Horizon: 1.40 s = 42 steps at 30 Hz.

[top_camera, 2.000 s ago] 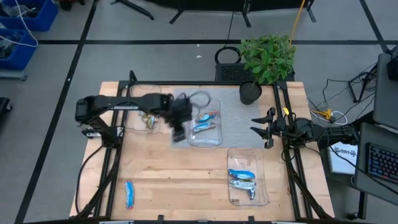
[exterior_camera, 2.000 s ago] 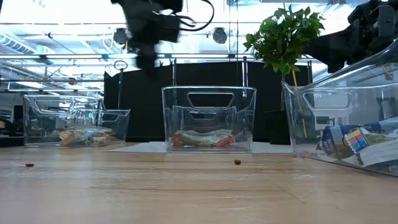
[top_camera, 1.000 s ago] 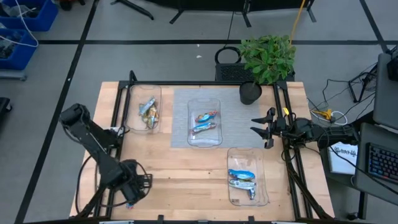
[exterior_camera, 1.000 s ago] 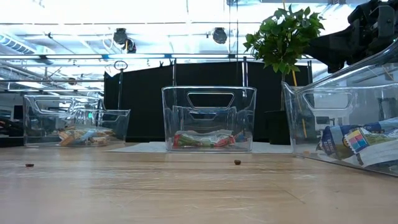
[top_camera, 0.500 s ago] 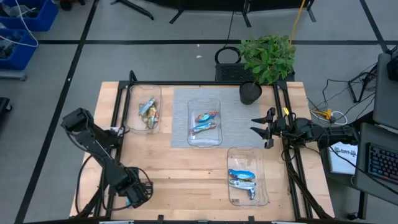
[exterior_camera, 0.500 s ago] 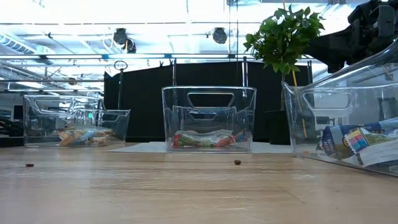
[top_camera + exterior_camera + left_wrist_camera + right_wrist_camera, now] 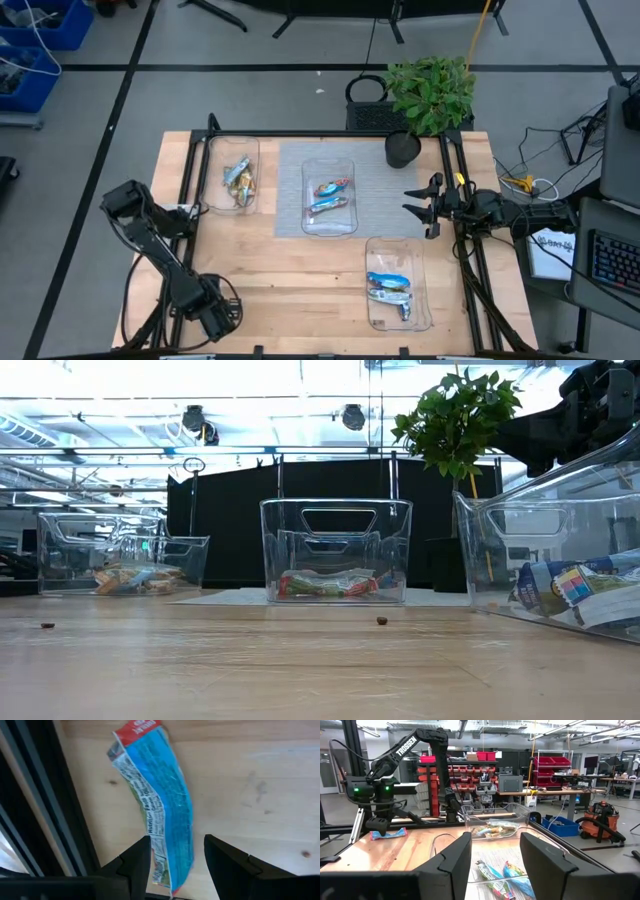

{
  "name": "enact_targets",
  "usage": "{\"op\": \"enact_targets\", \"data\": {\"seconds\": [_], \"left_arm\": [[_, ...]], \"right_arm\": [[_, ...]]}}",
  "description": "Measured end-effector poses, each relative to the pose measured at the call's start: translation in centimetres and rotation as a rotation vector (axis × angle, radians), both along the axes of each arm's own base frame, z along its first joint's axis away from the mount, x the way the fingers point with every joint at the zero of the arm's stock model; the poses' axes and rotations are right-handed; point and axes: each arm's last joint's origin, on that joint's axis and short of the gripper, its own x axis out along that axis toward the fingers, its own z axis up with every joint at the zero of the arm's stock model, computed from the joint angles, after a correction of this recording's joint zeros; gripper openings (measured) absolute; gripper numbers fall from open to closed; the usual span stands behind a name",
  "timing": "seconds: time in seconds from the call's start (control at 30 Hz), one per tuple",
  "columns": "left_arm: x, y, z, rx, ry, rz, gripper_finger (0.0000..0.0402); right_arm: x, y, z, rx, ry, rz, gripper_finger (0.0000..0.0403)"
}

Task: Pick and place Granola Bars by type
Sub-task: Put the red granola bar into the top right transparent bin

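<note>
— Item, left side?
— My left gripper point(image 7: 176, 856), fingers parted, straddles one blue granola bar point(image 7: 165, 810) flat on the table's point(image 7: 300, 270) near-left corner.
— Right?
— My right gripper point(image 7: 428, 207), fingers apart, empty, waits at the right edge.

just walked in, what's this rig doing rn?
Sorting wrapped granola bars into three clear plastic trays. The left end effector is down at the table's near-left corner, fingers open either side of a blue-wrapped bar lying on the wooden table, not yet gripped. The right end effector waits open at the right edge.
</note>
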Motion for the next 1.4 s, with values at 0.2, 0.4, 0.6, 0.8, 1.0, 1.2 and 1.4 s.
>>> {"op": "enact_targets", "data": {"seconds": [0.2,0.4,0.6,0.8,1.0,1.2,1.4], "left_arm": [[-0.1,-0.3,-0.6,0.030,-0.010,-0.012,0.0188],[0.2,-0.9,-1.4,0.017,-0.027,-0.022,0.0188],[0.1,-1.2,-1.8,0.023,-0.037,-0.066,0.0168],[-0.2,-1.3,-1.8,0.050,-0.065,-0.091,0.0034],[0.1,-0.9,-1.7,0.228,-0.320,-0.138,0.0013],[1.8,0.9,0.6,0.498,-0.583,-0.283,0.0010],[3.9,4.0,5.6,0.782,-0.814,-0.504,0.0010]], "right_arm": [[0.0,0.0,0.0,0.000,0.000,0.000,0.0160],[0.0,0.0,0.0,0.000,0.000,0.000,0.0160],[0.0,0.0,0.0,0.000,0.000,0.000,0.0160],[0.0,0.0,0.0,0.000,0.000,0.000,0.0160],[0.0,0.0,0.0,0.000,0.000,0.000,0.0160],[0.0,0.0,0.0,0.000,0.000,0.000,0.0160],[0.0,0.0,0.0,0.000,0.000,0.000,0.0160]]}}
